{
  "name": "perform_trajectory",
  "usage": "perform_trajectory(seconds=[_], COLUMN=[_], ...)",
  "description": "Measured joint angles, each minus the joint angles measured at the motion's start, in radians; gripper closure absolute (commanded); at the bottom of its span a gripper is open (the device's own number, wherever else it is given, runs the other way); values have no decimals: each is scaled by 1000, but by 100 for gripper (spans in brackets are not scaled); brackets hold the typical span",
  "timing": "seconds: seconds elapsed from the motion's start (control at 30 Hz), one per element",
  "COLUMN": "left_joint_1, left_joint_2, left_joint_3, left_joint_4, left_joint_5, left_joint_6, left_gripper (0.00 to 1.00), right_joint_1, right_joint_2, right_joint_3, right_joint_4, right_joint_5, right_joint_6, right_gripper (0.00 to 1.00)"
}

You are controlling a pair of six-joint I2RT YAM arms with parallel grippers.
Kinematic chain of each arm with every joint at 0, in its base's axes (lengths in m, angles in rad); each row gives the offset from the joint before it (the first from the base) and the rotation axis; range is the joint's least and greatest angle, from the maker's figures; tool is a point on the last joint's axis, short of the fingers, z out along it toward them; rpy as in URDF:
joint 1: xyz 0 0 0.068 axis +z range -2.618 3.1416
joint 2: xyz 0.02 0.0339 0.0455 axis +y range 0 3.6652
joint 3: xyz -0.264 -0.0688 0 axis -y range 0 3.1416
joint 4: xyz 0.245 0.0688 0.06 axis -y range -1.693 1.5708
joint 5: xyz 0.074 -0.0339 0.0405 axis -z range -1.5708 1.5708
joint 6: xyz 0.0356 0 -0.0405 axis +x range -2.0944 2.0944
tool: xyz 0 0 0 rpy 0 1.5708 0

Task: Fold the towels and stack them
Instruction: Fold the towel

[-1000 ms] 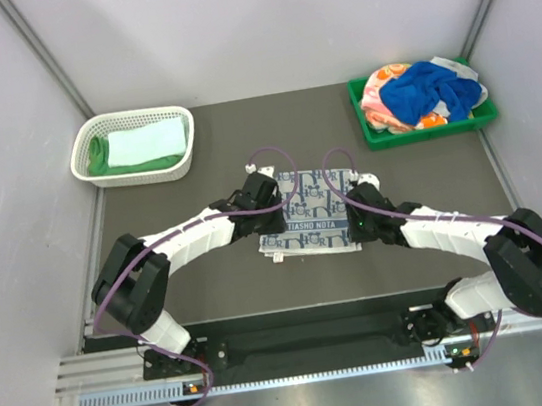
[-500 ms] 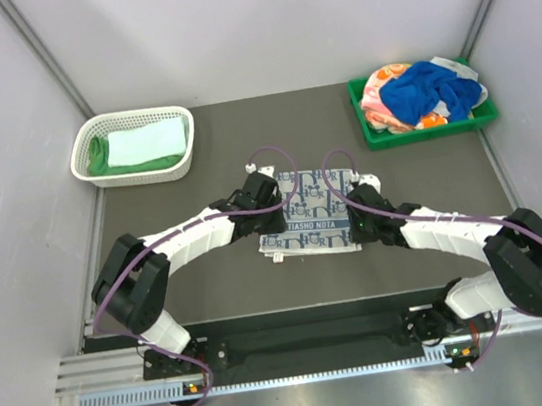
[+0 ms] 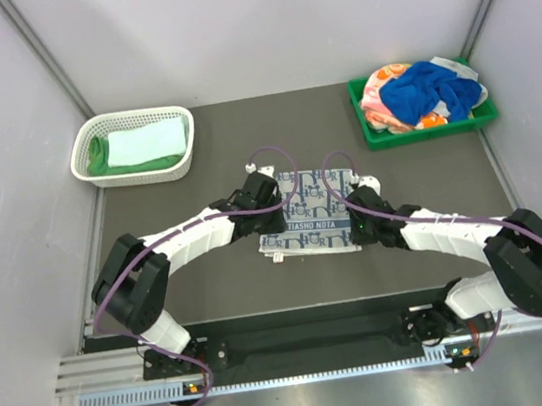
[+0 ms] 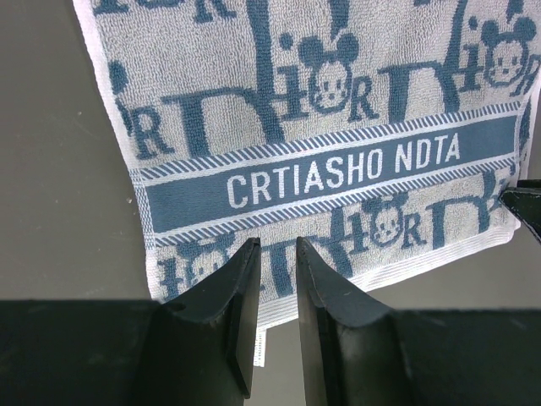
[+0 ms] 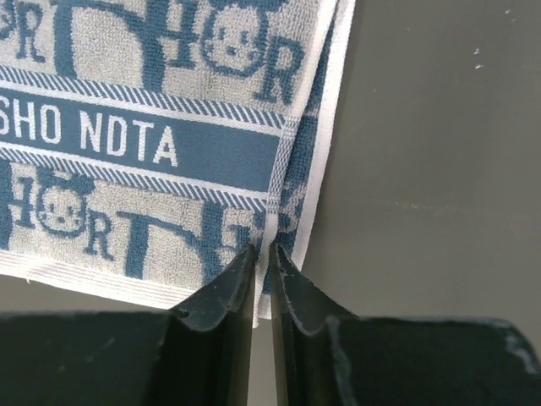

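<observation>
At the centre of the table (image 3: 213, 292) lies the printed towel (image 3: 308, 213), partly folded, its blue lettered band running across. It looks light, soft and limp terry that will sag and drag. I judge it is best taken at the two near corners together, by the white hem, so that the layers lift as one.

The left gripper (image 4: 272, 254) stands at the towel's 7 o'clock corner. Its jaws are a narrow gap apart with nothing between them, above the towel that lies flat below. The right gripper (image 5: 262, 254), at the 5 o'clock corner, is drawn almost together and pinches the edge of the side hem.
</observation>
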Motion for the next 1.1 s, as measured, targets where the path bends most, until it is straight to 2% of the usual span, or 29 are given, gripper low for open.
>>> perform_trajectory(seconds=[0.23, 0.8, 1.1], left_joint_1=[0, 0, 0], left_joint_2=[0, 0, 0], left_joint_3=[0, 40, 40], left_joint_4=[-1, -38, -48], left_joint_5=[0, -4, -4], left_joint_6=[0, 25, 27], left_gripper=[72, 72, 71], right_joint_1=[7, 10, 10], right_joint_2=[0, -155, -159], right_joint_3=[0, 93, 84], right_joint_4=[0, -145, -166], right_joint_5=[1, 37, 61], right_joint_6=[1, -4, -2], right_gripper=[100, 100, 99])
